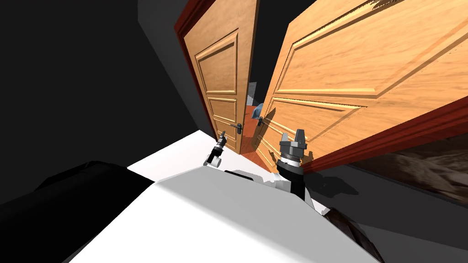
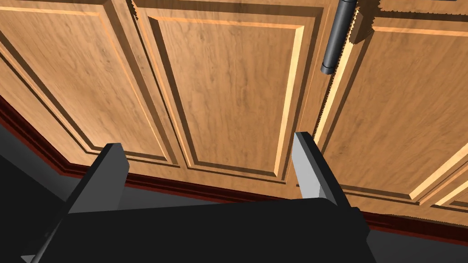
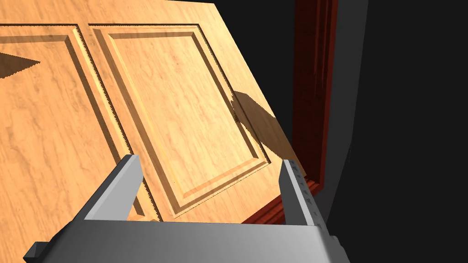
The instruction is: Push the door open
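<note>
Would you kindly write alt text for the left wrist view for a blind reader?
The open left gripper points at the panelled wooden door from close by. A dark handle sits beyond it beside the strip between two sunken panels; a dark red frame runs along the door's hinge side.

This looks like the inside of a home, at a doorway between two rooms. A wooden door (image 1: pixel 219 77) with sunken panels stands next to a second door (image 1: pixel 365 68) just like it, the kind you find in a house. A dark red frame (image 1: pixel 388 137) goes around them. Each door has a small dark handle (image 1: pixel 236 126). The doors stand a little apart. Through the gap you can see a reddish-brown floor (image 1: pixel 249 134) and something blue (image 1: pixel 258 109), too small to tell. The wall (image 1: pixel 167 77) beside them is plain dark grey.
</note>
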